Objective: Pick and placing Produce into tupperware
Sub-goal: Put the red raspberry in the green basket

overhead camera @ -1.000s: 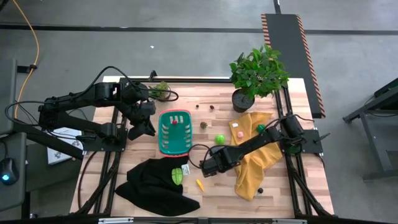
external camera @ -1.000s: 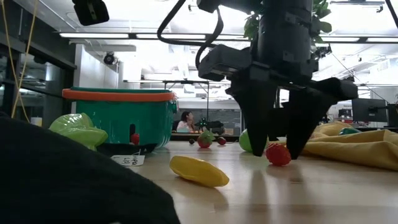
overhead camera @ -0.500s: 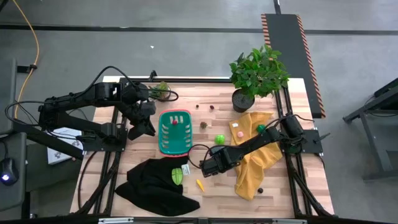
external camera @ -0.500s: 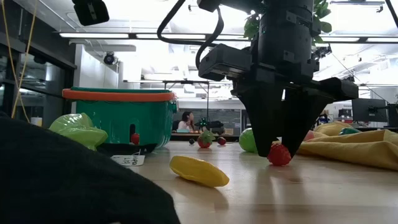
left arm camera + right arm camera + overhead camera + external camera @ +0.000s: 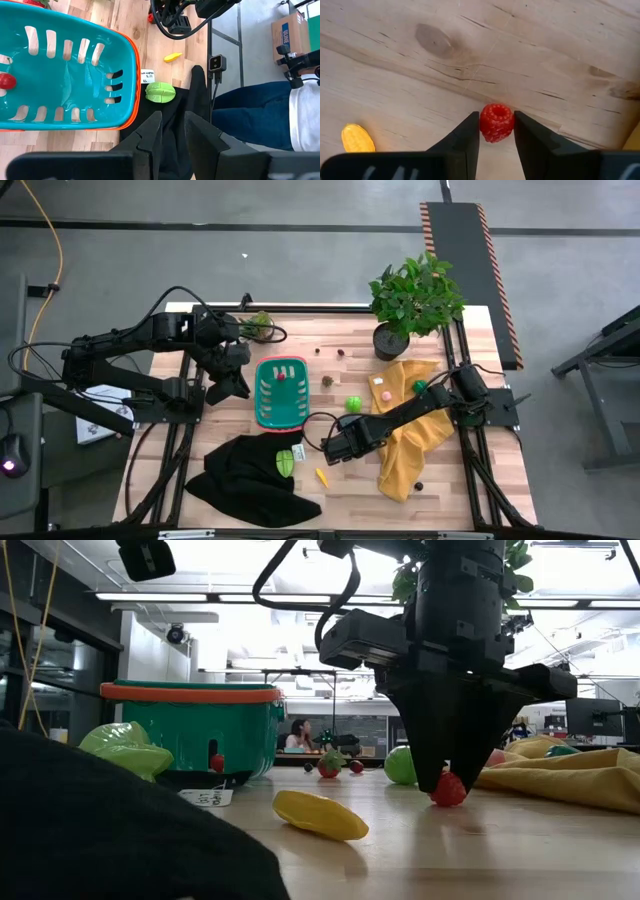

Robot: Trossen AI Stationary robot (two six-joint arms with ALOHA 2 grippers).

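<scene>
The right gripper [image 5: 496, 131] stands at the wooden table [image 5: 450, 480], its two fingers [image 5: 465, 135] pressed against either side of a red toy raspberry [image 5: 496, 122] that sits on the boards. In the right wrist view the berry is nearly round, with no clear long axis, its bumpy crown turned towards the camera. The low view shows most of it [image 5: 449, 788], touching the tabletop between the dark fingertips; from above it is hidden under the arm.

The yellow toy corn [image 5: 307, 815] lies flat just beside that gripper, its long axis roughly level across the low view; the high view shows it [image 5: 321, 476] running slantwise near the black cloth [image 5: 245, 475]. A green leafy toy [image 5: 285, 461] rests on that cloth.

The teal basket [image 5: 262, 402] sits mid-table with a small red piece [image 5: 6, 81] inside, seen plainly from the left wrist. The left gripper [image 5: 172, 130] hangs beside the basket, its fingers drawn close with nothing between them. A lime-green ball [image 5: 353, 403] sits near the yellow cloth [image 5: 410, 450], by the potted plant [image 5: 415, 298]
</scene>
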